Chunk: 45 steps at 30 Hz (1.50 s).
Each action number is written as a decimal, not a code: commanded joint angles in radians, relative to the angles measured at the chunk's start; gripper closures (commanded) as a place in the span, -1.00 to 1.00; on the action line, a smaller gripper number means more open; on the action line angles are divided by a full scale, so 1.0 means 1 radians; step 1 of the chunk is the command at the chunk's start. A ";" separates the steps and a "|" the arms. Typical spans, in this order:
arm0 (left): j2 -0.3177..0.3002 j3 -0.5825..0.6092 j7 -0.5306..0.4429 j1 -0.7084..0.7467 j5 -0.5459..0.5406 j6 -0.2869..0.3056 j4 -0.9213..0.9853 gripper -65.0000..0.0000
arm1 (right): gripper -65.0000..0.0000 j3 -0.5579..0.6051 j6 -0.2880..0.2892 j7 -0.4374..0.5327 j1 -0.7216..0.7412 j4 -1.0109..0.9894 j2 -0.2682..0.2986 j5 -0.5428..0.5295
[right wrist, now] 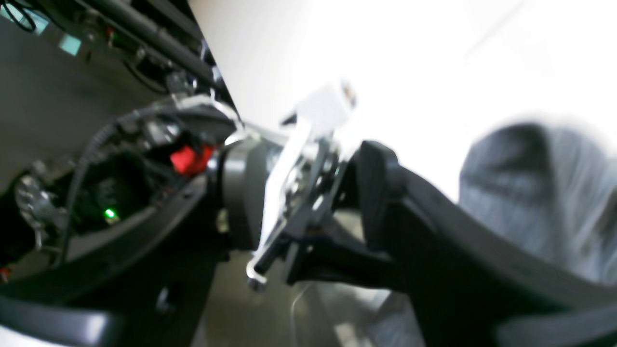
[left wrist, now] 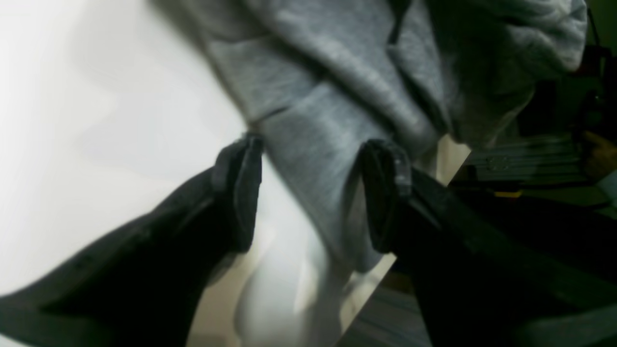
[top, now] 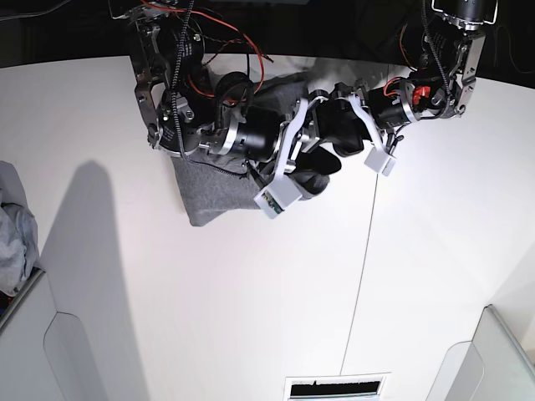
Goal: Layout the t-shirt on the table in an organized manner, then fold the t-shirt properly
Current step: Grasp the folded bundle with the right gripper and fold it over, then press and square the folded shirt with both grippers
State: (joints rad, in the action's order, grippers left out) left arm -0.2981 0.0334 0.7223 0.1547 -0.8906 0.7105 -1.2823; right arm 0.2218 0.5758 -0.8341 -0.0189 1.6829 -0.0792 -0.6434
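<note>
Grey heather cotton fills the top of my left wrist view: the t-shirt [left wrist: 337,96], bunched into thick folds, with one flap hanging down between the two dark pads of the left gripper [left wrist: 313,193]. The jaws stand wide apart; the cloth runs through the gap and lies against the right-hand pad without being pinched from both sides, so I log the left hand as released. White table [left wrist: 96,120] shows to the left of the cloth.

From the base view, the t-shirt [top: 205,196] lies as a compact, partly folded slab near the far edge of the table [top: 251,317], left of the thin dark seam. Both arms crowd over its right side and hide much of it. The left gripper [top: 322,180] hangs low at the shirt's right edge. The right gripper [top: 313,113] sits above the shirt's upper right part, though the heap of wrists and cables makes its exact spot hard to fix.

Right wrist view is blurred. One dark finger [right wrist: 381,183] stands out clearly, with a hump of grey t-shirt [right wrist: 540,193] beyond it to the right, apart from the pad. The other finger I cannot make out properly, but the right gripper [right wrist: 308,193] is not clenched; parts of the other arm show between its pads.

A paler bluish-grey bundle of cloth [top: 12,234] sits at the left margin of the base view, well apart from the shirt, above a light grey bin [top: 50,351].
</note>
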 commanded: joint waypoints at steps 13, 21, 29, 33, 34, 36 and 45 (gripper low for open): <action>-0.021 -0.008 0.072 0.000 -0.035 -0.012 -0.007 -0.11 | 1.00 -0.373 -0.015 0.059 0.089 0.062 0.064 0.241; -0.018 -0.008 0.067 0.000 -0.051 -0.012 -0.007 -0.11 | 1.00 -0.307 0.001 0.057 0.044 -0.166 0.146 0.168; -0.018 -0.008 0.067 -0.002 -0.050 -0.012 -0.007 -0.11 | 1.00 -0.122 0.008 0.048 0.021 -0.153 0.130 0.068; -0.020 -0.008 0.068 -0.002 -0.048 -0.012 -0.007 -0.11 | 1.00 -0.082 0.008 0.048 0.021 -0.151 0.098 0.067; -0.024 -0.010 0.068 -0.003 -0.049 -0.012 -0.007 -0.11 | 1.00 -0.074 0.009 0.049 0.021 -0.151 0.090 0.068; -0.041 -0.024 0.071 -0.002 -0.056 -0.012 -0.007 -0.11 | 1.00 -0.066 0.009 0.049 0.025 -0.151 0.076 0.069; -0.152 -0.230 0.116 0.015 -0.190 -0.012 -0.158 0.51 | 1.00 -0.194 -0.004 0.127 0.137 -0.150 0.074 0.226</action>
State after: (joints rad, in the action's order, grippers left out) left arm -0.4385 -0.1955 0.8482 0.1799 -1.0580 0.6853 -1.4258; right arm 0.0261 0.5705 -0.7334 0.1001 1.5127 -0.0029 -0.3996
